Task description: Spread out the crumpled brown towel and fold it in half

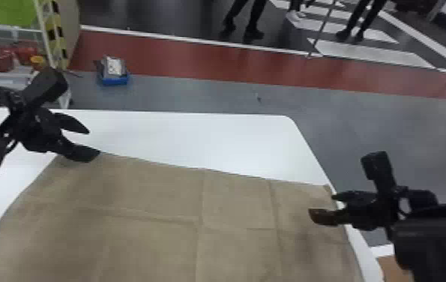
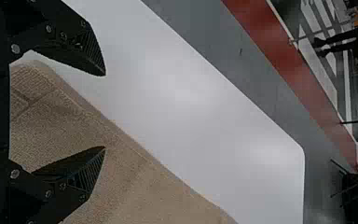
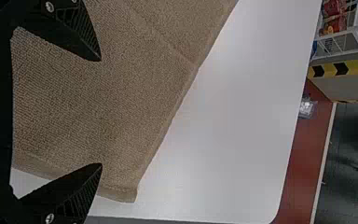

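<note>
Towel (image 1: 173, 240) lies spread; your left gripper (image 1: 94, 142) and right gripper (image 1: 322, 204) are open, so pinch its ten and two o'clock corners, lifting evenly.

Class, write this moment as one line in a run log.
towel: spread on table, creased | left hand: open, near towel's far left corner | right hand: open, near far right corner

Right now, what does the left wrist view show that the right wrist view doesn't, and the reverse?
Left wrist: left gripper, open by the towel's edge; broad white floor markings.
Right wrist: right gripper, open above the towel; yellow-and-black striped barrier.
Both: brown towel, white table, red floor strip.
</note>
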You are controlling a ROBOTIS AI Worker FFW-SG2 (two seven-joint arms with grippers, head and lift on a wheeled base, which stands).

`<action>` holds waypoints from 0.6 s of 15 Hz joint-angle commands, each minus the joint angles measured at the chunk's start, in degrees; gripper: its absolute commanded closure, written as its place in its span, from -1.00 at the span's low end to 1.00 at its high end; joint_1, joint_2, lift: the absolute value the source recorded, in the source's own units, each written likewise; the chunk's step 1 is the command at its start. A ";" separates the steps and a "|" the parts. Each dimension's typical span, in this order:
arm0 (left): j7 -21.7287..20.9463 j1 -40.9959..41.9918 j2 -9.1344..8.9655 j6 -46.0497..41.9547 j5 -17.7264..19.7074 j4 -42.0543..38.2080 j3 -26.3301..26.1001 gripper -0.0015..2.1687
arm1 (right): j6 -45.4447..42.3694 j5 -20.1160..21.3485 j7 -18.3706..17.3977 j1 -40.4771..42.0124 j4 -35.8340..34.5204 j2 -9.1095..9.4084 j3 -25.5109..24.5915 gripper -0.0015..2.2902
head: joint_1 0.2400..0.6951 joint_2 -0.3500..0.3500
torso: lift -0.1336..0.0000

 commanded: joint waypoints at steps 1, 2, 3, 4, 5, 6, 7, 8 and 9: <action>-0.64 -1.16 0.34 -2.04 -3.15 1.75 0.09 -0.65 | -0.79 -0.09 -0.36 0.32 0.09 0.03 0.04 -0.93 | 1.00 -0.80 | -0.84; -1.16 -1.33 0.34 -2.92 -4.29 2.10 0.09 -0.65 | -0.79 -0.18 -0.36 0.58 0.00 0.03 0.13 -0.93 | 1.00 -0.80 | -0.84; -1.25 -1.60 0.34 -2.92 -5.08 2.45 0.09 -0.65 | -0.97 -0.18 -0.36 0.76 0.00 0.03 0.13 -0.93 | 1.00 -0.79 | -0.84; -1.43 -1.86 0.16 -3.10 -6.57 3.07 -0.08 -0.65 | -0.97 -0.26 -0.36 1.02 0.00 0.03 0.04 -0.93 | 1.00 -0.78 | -0.84; -0.90 -1.86 -0.02 -3.10 -7.36 3.24 -0.08 -0.64 | -1.14 -0.26 -0.36 1.20 -0.09 0.03 -0.04 -0.93 | 1.00 -0.78 | -0.84; -0.37 -1.86 -0.02 -3.45 -7.19 3.51 0.01 -0.64 | -1.32 -0.26 -0.36 1.38 -0.18 0.03 -0.04 -0.93 | 1.00 -0.77 | -0.84; 0.86 -1.86 -0.10 -3.45 -7.36 3.59 -0.08 -0.63 | -1.49 -0.35 -0.36 1.64 -0.35 0.03 -0.13 -0.93 | 1.00 -0.77 | -0.84; 1.65 -1.86 -0.19 -3.45 -7.72 3.86 -0.08 -0.63 | -1.49 -0.35 -0.36 2.08 -0.53 0.03 -0.31 -0.93 | 1.00 -0.76 | -0.84; 1.47 -1.86 -0.19 -3.45 -7.72 3.86 -0.08 -0.63 | -1.67 -0.35 -0.36 2.25 -0.53 0.03 -0.48 -0.93 | 1.00 -0.76 | -0.84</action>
